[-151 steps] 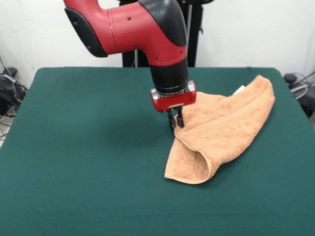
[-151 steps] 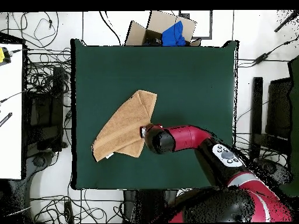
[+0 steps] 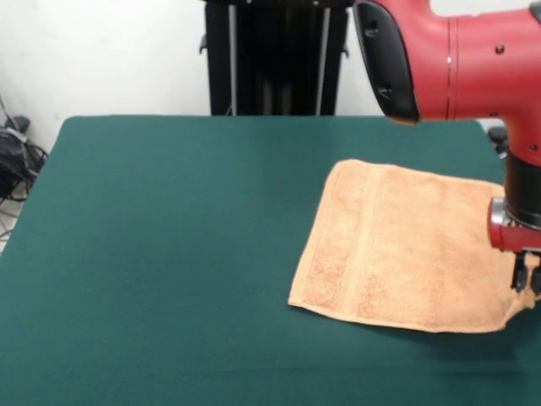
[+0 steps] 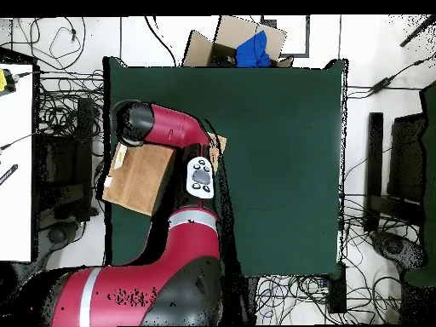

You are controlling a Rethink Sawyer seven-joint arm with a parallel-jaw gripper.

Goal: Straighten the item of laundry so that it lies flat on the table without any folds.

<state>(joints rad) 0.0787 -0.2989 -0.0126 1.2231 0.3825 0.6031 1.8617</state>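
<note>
The light orange-tan towel (image 3: 406, 245) lies spread out on the right part of the dark green table (image 3: 169, 254), with a woven band near its left end. Its near right corner is lifted slightly at my gripper (image 3: 525, 277), which looks shut on that corner at the table's right edge. In the overhead view the towel (image 4: 136, 180) lies at the table's (image 4: 281, 170) left edge and partly overhangs it. The red arm (image 4: 166, 128) covers the towel's upper part and hides the gripper. The white tag shows at the towel's upper left in that view.
The black pedestal (image 3: 275, 55) stands behind the table. A cardboard box with blue cloth (image 4: 243, 47) sits beyond the table's top edge in the overhead view. Cables (image 4: 64, 94) cover the floor, and a white bench (image 4: 15, 162) stands at the left.
The towel was folded over on itself; now it lies opened out and nearer the table's right edge in the front view. The arm has moved from the towel's left end to its right corner.
</note>
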